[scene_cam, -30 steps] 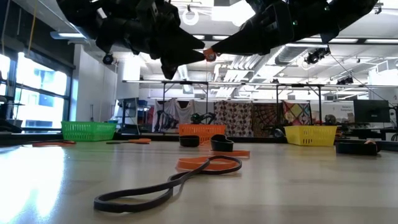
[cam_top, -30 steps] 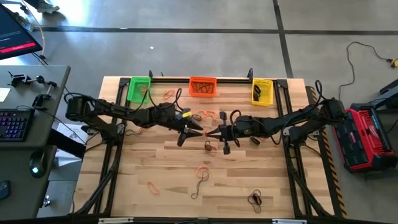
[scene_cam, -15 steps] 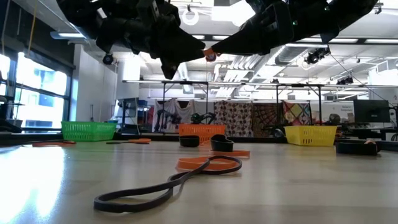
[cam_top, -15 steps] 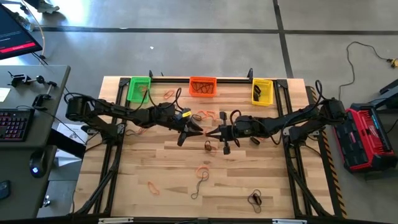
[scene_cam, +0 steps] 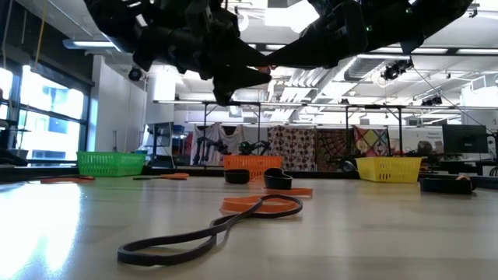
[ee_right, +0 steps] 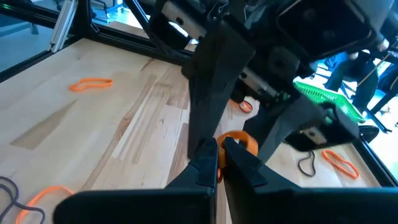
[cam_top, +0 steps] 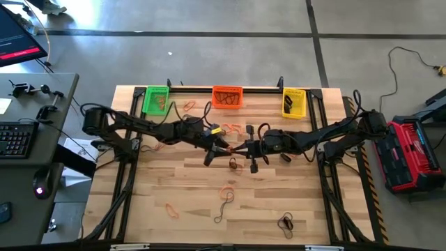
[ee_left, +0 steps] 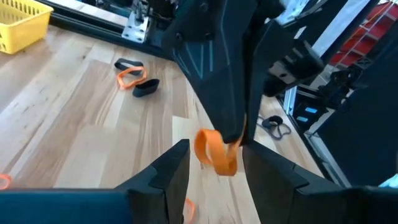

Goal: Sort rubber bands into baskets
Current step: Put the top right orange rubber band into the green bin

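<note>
Clearly light and floppy, the orange band (ee_left: 216, 151) hangs mid-air over the table's middle, pinched in the shut right gripper (ee_right: 217, 151); the open left gripper (ee_left: 214, 163) straddles it, best closing across its loop.

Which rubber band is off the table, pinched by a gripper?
The orange band in the shut right gripper, with the left gripper open around it. All other bands lie on the table or in baskets.

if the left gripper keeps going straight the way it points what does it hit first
Most likely the orange rubber band pinched in the shut right gripper, right between the open left gripper's fingers; depth is hard to judge.
</note>
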Robot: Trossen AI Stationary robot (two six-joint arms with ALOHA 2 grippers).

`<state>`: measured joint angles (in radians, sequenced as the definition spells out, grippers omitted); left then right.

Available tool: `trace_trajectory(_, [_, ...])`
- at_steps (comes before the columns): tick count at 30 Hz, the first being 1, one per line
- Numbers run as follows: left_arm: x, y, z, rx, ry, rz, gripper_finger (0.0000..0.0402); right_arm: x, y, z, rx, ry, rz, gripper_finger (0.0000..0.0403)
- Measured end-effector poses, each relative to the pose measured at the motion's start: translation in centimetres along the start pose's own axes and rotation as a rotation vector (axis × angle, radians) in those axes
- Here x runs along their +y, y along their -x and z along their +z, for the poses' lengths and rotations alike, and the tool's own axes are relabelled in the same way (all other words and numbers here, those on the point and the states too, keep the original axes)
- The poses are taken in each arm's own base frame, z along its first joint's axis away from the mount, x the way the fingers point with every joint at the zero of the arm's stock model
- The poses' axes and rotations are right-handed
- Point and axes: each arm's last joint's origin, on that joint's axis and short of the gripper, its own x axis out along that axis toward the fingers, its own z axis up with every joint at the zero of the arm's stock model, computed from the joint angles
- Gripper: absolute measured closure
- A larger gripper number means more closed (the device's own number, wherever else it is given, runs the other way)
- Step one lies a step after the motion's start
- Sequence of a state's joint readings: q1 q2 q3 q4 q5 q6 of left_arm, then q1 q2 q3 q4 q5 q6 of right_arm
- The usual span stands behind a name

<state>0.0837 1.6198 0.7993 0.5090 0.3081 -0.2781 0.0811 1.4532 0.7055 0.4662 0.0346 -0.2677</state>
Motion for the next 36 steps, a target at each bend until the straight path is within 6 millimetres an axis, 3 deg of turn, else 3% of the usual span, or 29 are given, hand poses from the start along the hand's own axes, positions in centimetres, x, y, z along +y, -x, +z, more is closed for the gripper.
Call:
trace_trajectory(21, [-0.5,1.4,1.1,0.035,-0.04,0.006,0.0292,0.0,0.0,0.1,-0.01,0.0,0.015,0.0402])
trace_trajectory(30, [-0.2,1.6,1.3,0.029,-0.078,0.024,0.0388,0.0,0.0,0.0,-0.005,-0.002,0.011,0.04])
trace_trajectory(36, [0.5,2.0,1.6,0.022,-0.072,0.061,0.0396,-0.1,0.0,-0.3,0.044,-0.025,-0.071,0.0365])
